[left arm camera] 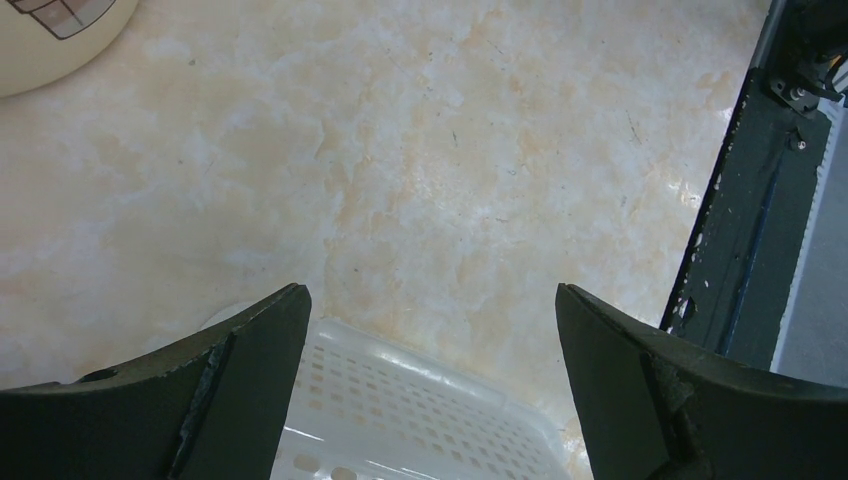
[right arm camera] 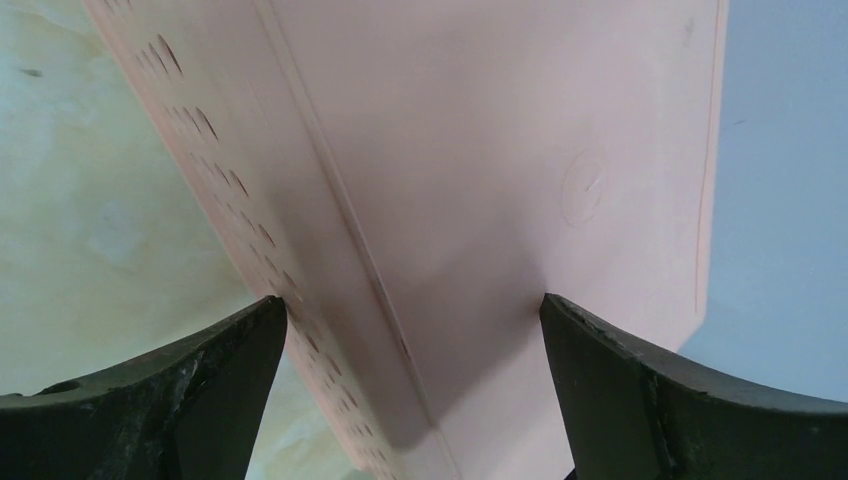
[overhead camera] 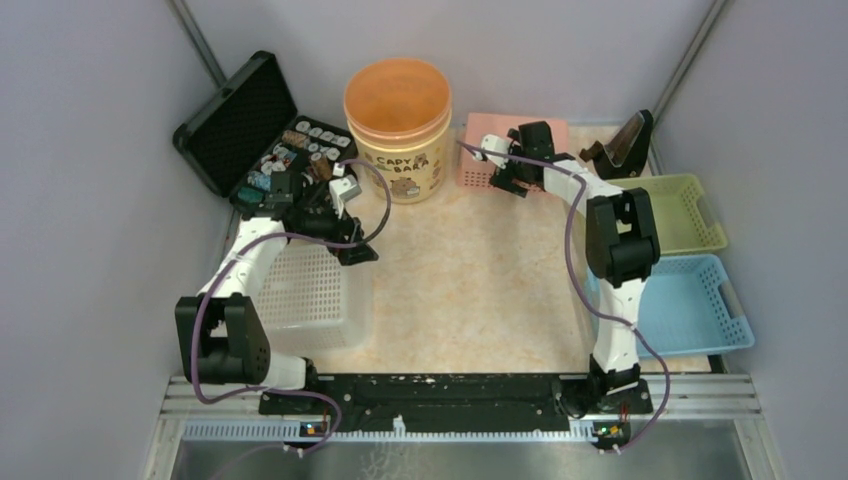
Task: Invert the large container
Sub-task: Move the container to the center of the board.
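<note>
Left gripper: your jaws stand spread wide with nothing between them, poised over the far corner of the white perforated plastic basket, just beside the task's tub.
Right gripper: also wide open and empty, hanging over the pink perforated plastic basket to the tub's right.
Large container: the cream round plastic tub with the orange rim stands upright at the back centre of the marbled beige table, mouth up, not yet turned.
Why so placed: with one arm on each side of the tub, you look set for the baskets, one to each gripper, not for the tub.
Hard to make out: your left wrist view catches only a sliver of the tub in its corner. The right wrist view shows none of it, only the pink basket's smooth face, which may be its underside.
Hidden: whether the tub holds anything cannot be told for sure from above.
Cut off: the tub's base is partly screened by your left arm.
</note>
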`<action>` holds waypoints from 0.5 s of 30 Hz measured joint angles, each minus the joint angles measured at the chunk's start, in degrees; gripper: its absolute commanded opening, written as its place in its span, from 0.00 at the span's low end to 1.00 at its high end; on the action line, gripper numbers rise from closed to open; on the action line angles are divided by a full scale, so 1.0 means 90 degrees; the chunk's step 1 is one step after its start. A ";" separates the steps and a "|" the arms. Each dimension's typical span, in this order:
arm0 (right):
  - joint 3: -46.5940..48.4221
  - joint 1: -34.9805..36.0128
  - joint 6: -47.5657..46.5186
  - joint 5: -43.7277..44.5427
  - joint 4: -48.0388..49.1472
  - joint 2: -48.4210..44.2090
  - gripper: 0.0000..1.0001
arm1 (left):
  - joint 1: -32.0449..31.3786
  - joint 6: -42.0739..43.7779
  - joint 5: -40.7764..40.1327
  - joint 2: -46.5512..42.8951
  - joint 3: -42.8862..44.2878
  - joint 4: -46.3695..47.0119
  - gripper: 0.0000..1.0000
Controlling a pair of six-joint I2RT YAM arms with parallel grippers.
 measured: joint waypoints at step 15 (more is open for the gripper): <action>0.0051 -0.0248 -0.0925 0.0612 0.0131 0.0092 0.99 | 0.0189 0.0000 0.0024 0.0000 0.0000 -0.0032 0.99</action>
